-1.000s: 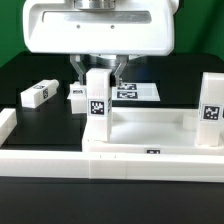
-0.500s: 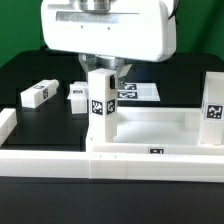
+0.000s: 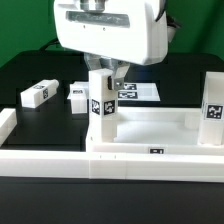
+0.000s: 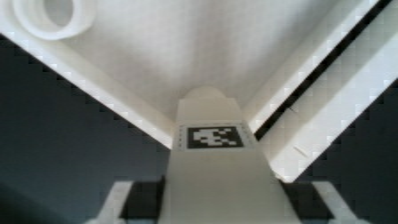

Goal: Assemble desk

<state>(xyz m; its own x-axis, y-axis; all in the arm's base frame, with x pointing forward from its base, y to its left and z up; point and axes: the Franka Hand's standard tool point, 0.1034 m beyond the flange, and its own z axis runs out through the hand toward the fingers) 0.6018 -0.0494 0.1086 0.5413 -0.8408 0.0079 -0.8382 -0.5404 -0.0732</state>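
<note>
The desk top, a white tray with a raised rim, lies in front. One white leg stands upright at its corner on the exterior view's left, tags showing on two faces. A second leg stands at the right corner. My gripper hangs over the left leg with a finger on each side. In the wrist view the tagged leg sits between the fingers, and the jaws are closed on it. The desk top lies beyond it.
Two loose white legs lie on the dark table at the exterior view's left. The marker board lies behind the gripper. A long white rail runs along the front. A round white ring shows in the wrist view.
My gripper has turned about its upright axis and shifted toward the exterior view's right. The leg under it has turned with it, tags now showing on two faces.
</note>
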